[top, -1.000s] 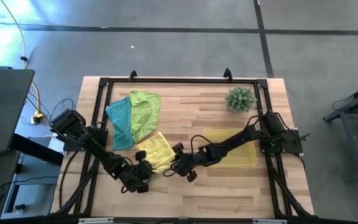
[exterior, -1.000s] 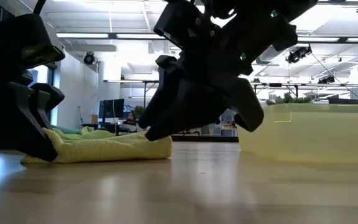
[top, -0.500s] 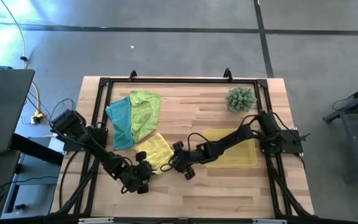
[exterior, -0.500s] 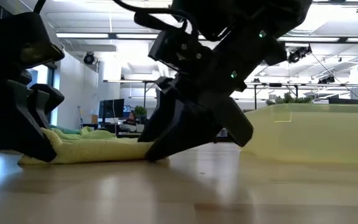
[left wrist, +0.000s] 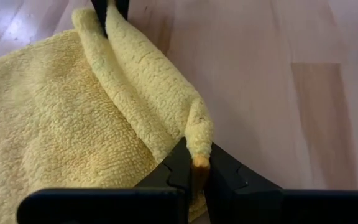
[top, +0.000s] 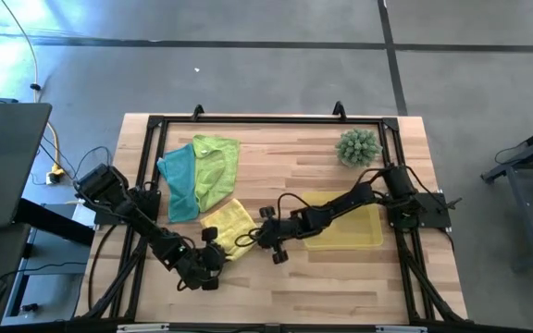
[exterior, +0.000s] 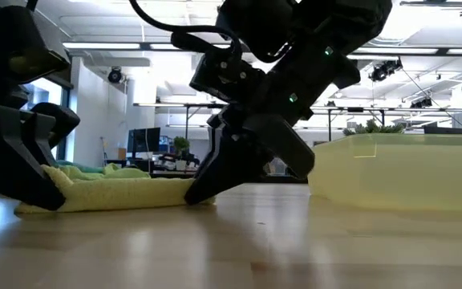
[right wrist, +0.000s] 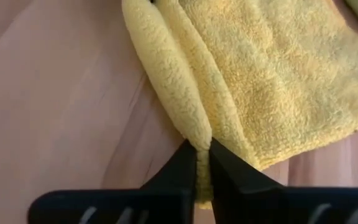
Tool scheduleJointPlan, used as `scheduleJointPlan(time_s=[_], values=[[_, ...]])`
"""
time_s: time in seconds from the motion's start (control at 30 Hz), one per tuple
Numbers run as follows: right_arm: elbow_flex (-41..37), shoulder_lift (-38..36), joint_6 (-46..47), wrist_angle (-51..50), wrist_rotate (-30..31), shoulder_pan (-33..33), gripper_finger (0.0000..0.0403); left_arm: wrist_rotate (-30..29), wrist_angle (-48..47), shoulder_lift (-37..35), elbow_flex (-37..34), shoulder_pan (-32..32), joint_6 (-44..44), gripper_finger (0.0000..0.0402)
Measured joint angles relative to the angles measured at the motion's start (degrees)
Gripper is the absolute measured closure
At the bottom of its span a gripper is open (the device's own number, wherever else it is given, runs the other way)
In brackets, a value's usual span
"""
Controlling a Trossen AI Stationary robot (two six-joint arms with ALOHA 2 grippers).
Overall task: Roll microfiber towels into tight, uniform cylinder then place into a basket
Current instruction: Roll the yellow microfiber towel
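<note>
The yellow towel (top: 232, 222) lies flat on the table, its near edge raised into a narrow fold (left wrist: 148, 81). My left gripper (top: 213, 252) is shut on that fold's left end. My right gripper (top: 253, 239) is shut on its right end. The low view shows the towel (exterior: 127, 193) stretched between the left gripper (exterior: 42, 181) and the right gripper (exterior: 203, 189). The teal towel (top: 179, 180) and the lime green towel (top: 216, 166) lie overlapping at the far left. The basket (top: 373, 236) stands on the table under my right arm. My left gripper pinches the left end of the yellow towel's folded near edge (left wrist: 197, 134) between its two fingers, several layers. The fingers slant down from the near left. The fold rests on the table. My right gripper pinches the fold's right end (right wrist: 199, 138) between its two fingers, several layers thick. The fingers slant down from the table's right side. The rest of the towel lies flat on the table beyond the fold.
A spiky green plant (top: 358, 146) stands at the far right. A black frame (top: 248, 120) runs along the table's edges. Bare wood lies near the front edge (top: 322, 291).
My right gripper has sunk toward the yellow towel's near edge, rolled its wrist, and shut on the fold's right end; its fingers stood wide apart before.
</note>
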Motion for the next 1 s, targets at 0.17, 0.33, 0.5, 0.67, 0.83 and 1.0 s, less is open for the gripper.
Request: scheduleJointPlan(time_s=[0.17,0.33,0.5,0.67,0.83,1.0], values=[[0.01,-0.04,11.90,-2.06,-7.29,-0.62,0.0398,1.72,-0.37,-1.24,-0.09,0.10,-1.04,0.0384],[0.98,0.10,23.70,-2.66,-19.35,-1.39,0.0399,5.43,0.04,-3.10,-0.07,0.07,-10.44,0.0372],[3.35,0.45,34.37,-5.06,-32.10,-2.65,0.0401,7.70,0.40,-5.04,-0.05,-0.02,-15.87,0.0344],[4.16,0.55,42.85,-5.02,-38.23,-5.20,0.0402,9.61,0.51,-7.09,-0.04,-0.18,-14.88,0.0317],[4.24,0.56,45.15,-7.23,-37.29,-7.42,0.0402,9.48,3.52,-7.73,-0.04,-1.13,-11.99,0.0300],[4.52,1.42,46.86,-7.85,-36.38,-8.73,0.0402,6.45,9.94,-7.73,0.02,-1.75,-3.87,0.0298]])
